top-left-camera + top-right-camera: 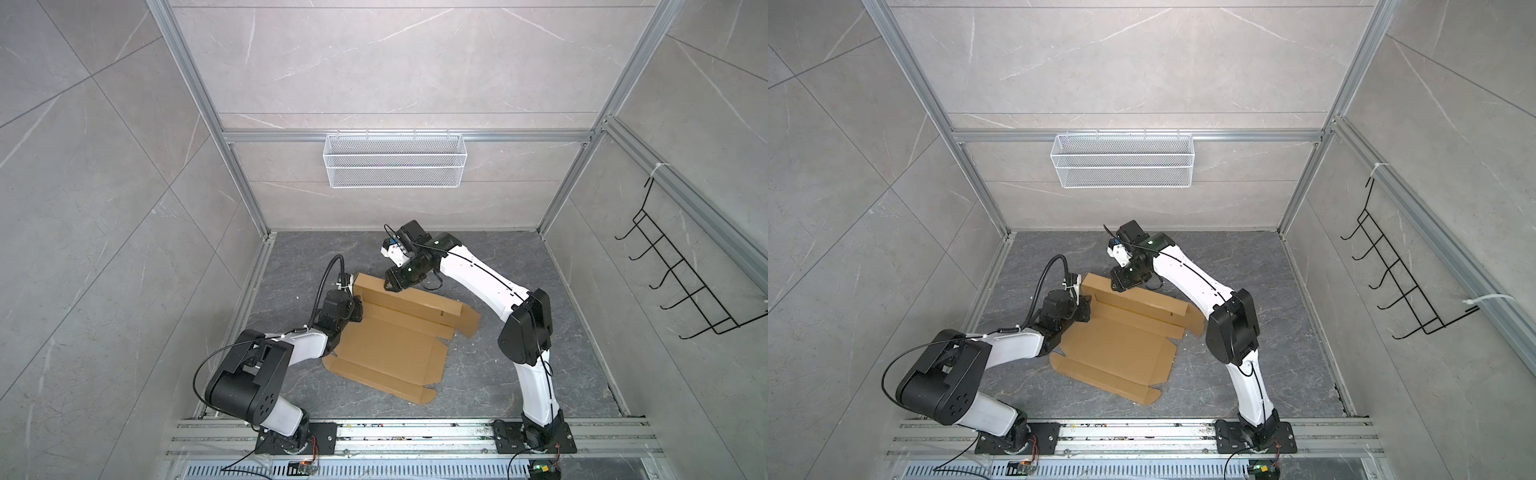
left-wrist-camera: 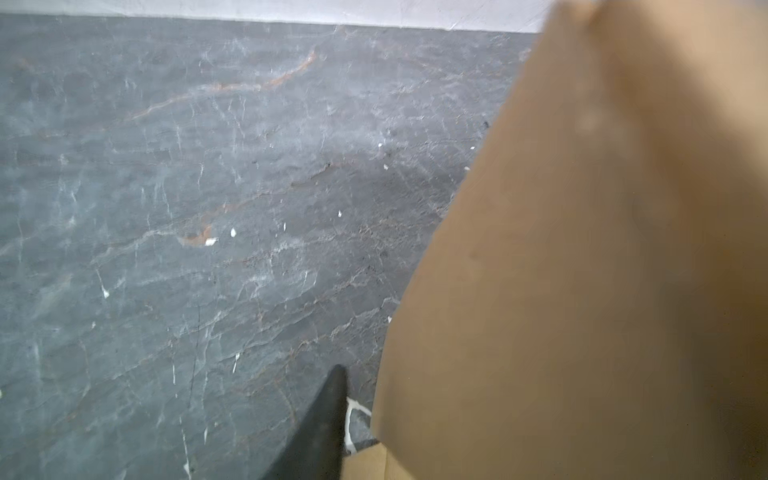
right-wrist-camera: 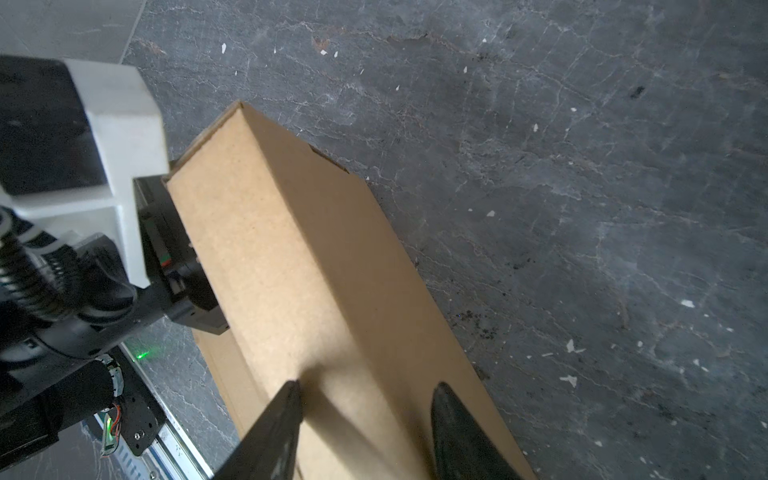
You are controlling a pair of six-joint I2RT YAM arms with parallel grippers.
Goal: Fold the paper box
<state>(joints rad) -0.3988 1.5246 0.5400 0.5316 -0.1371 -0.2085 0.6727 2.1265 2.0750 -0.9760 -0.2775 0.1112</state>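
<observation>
Right wrist view: the right gripper (image 3: 365,392) stands part-open astride the matte brown paper box (image 3: 291,249) (left gripper (image 1: 356,309) unreadable).

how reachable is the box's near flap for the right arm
Probably yes: the near flap of the paper box lies flat, uncovered; the right gripper would just leave the back wall.

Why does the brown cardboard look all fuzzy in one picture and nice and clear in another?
In the left wrist view the paper box sits very close to the lens, so it blurs; in the right wrist view its grain is crisp, with a shadow by the right gripper; in both top views everything is sharp and evenly lit.
</observation>
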